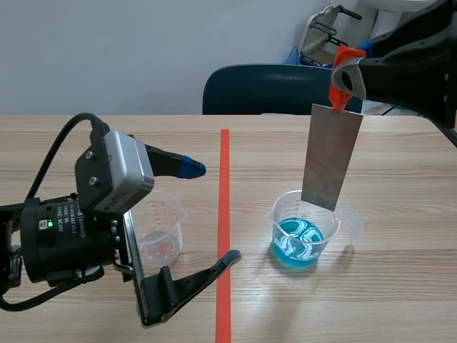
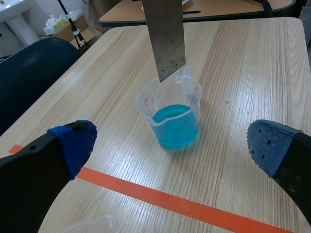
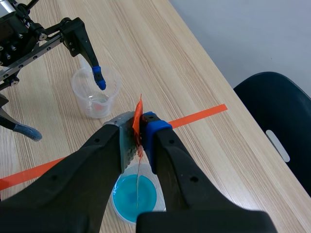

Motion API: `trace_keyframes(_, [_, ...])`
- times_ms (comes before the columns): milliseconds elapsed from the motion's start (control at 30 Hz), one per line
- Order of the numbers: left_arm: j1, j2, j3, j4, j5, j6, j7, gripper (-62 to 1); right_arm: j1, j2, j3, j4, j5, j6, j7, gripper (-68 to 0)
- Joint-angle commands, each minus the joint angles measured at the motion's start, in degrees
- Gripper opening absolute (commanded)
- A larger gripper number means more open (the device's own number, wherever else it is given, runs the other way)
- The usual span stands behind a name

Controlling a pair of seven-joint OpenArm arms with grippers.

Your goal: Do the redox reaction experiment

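Note:
A grey metal sheet with an orange tab at its top hangs upright from my right gripper, which is shut on it. Its lower edge hovers just above a clear beaker of blue liquid. In the left wrist view the sheet hangs over that beaker, ahead of my open left gripper. The right wrist view looks down the sheet's thin edge between its pads into the blue liquid. My left gripper is held up above the table, beside an empty clear beaker.
An orange-red tape line runs down the table's middle between the two beakers. A dark blue chair stands behind the table's far edge. The empty beaker shows under the left arm's finger in the right wrist view.

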Motion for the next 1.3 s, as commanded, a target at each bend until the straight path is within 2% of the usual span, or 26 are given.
trace_keyframes(0, [-0.1,0.1,-0.2,1.0,-0.3,0.1,-0.8,1.4,0.7,0.2,0.6,0.0,0.5,-0.2,0.8,-66.9])
trace_keyframes(733, [-0.1,0.1,-0.2,1.0,-0.3,0.1,-0.8,1.4,0.7,0.2,0.6,0.0,0.1,-0.1,0.9,-66.9])
trace_keyframes(1067, [-0.1,0.1,-0.2,1.0,-0.3,0.1,-0.8,1.4,0.7,0.2,-0.1,-0.1,-3.0,0.0,4.3,-66.9])
trace_keyframes(1267, [-0.1,0.1,-0.2,1.0,-0.3,0.1,-0.8,1.4,0.7,0.1,-1.7,-2.3,-5.3,0.1,7.9,-66.9])
